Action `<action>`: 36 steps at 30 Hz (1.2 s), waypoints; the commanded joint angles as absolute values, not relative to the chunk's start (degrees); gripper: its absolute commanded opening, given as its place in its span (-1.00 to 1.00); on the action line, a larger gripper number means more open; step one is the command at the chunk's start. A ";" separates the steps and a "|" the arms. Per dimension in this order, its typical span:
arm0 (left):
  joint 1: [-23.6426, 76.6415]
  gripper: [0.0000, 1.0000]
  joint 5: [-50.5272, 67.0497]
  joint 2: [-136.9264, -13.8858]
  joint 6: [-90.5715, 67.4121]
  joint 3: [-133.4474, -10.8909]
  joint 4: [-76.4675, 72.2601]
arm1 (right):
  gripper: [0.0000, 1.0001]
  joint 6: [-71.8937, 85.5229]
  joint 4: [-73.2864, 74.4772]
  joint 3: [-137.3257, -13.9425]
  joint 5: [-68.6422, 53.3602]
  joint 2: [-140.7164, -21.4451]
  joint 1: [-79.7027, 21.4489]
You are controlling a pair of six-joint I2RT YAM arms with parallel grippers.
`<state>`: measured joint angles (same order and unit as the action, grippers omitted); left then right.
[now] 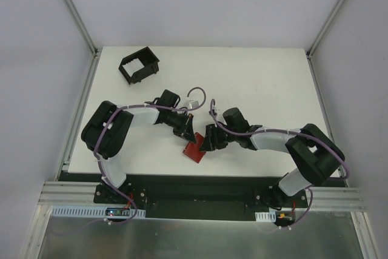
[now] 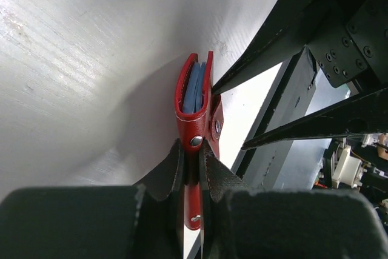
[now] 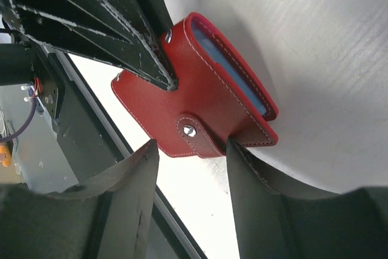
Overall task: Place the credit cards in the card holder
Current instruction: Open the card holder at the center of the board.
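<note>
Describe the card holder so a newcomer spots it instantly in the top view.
On the white table, look where the left arm and right arm meet, near the front edge. The card holder is the small red folded wallet pinched by the left gripper there. It is the only red thing on the table; the black open-sided box sits at the far left.

A robotics lab cell: a white table (image 1: 254, 83) boxed by plain white walls (image 1: 36, 59), with aluminium rails (image 1: 66, 193) along the near edge.

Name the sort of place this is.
Probably a robotics lab cell: a white tabletop walled by white panels on aluminium posts, left robot arm and right robot arm bolted at its edge.
</note>
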<state>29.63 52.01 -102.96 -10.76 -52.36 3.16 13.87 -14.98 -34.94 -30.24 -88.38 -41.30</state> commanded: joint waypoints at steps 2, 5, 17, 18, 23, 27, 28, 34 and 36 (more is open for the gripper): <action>30.06 -1.00 51.68 -104.15 -7.03 -52.91 5.19 | -0.03 11.87 -17.14 -38.67 -32.26 -90.70 -42.19; 30.06 -1.00 50.81 -104.24 -7.12 -53.26 5.18 | -0.16 11.43 -17.23 -38.24 -33.83 -92.11 -43.41; 29.88 -1.00 41.76 -104.77 -12.47 -55.11 5.01 | -0.52 10.90 -18.89 -37.88 -37.62 -92.11 -48.60; 29.88 -1.00 41.23 -104.77 -13.00 -54.85 4.40 | -0.53 11.16 -19.59 -38.05 -38.14 -92.54 -48.69; 29.97 -1.00 37.01 -103.27 -17.04 -52.48 1.76 | -0.61 15.90 -26.70 -37.71 -38.58 -95.00 -49.04; 29.97 -1.00 34.29 -102.39 -20.03 -50.98 0.26 | -0.64 17.05 -29.35 -37.71 -39.90 -96.15 -50.27; 29.97 -1.00 33.84 -102.39 -20.56 -50.80 0.35 | -0.71 16.88 -29.62 -37.53 -39.90 -96.07 -50.62; 29.62 -1.00 27.87 -102.65 -23.55 -50.54 -1.23 | -0.91 13.63 -29.71 -35.78 -43.68 -93.70 -52.56; 28.92 -1.00 26.55 -102.66 -24.17 -50.45 -1.23 | -0.91 12.66 -28.75 -34.72 -45.25 -92.64 -52.73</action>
<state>29.21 41.67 -101.86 -21.32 -51.27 7.09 13.10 -23.59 -35.97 -33.34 -94.78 -48.25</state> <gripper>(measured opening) 0.043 0.053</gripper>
